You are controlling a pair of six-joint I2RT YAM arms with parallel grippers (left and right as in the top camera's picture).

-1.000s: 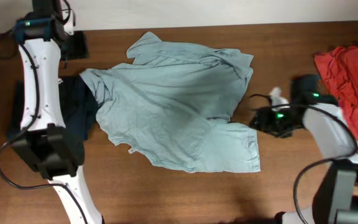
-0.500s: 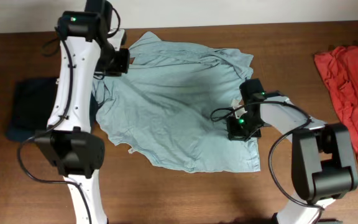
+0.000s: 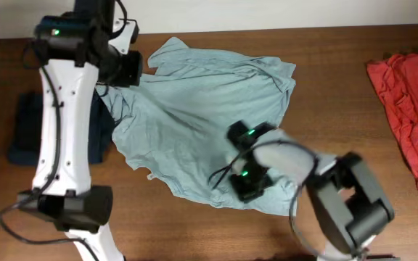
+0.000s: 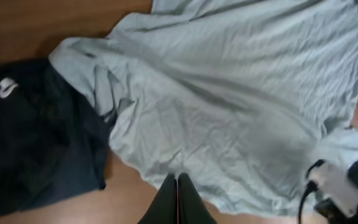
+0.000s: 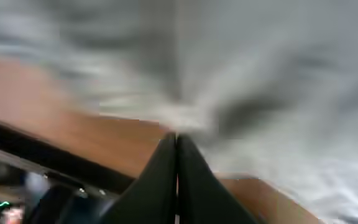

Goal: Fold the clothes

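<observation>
Right claw [image 3: 250, 181] has swept left, pinching the near hem of the grey-blue T-shirt [image 3: 194, 109]; left claw [image 4: 177, 180], pressed together, hangs over its left end.

Matt cloth T-shirt [image 3: 194, 109], smooth wooden table [image 3: 339, 51]

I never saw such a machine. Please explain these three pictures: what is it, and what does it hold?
Two white robot arms at a brown wooden table. One picture looks down from above; the others come from a camera on each wrist. On the table lie a spread pale grey-blue short-sleeved T-shirt, a dark navy garment at the left and a red garment at the right. The right gripper has its jaws shut, seemingly pinching the T-shirt. The left gripper has its jaws shut; whether on cloth is unclear.
</observation>
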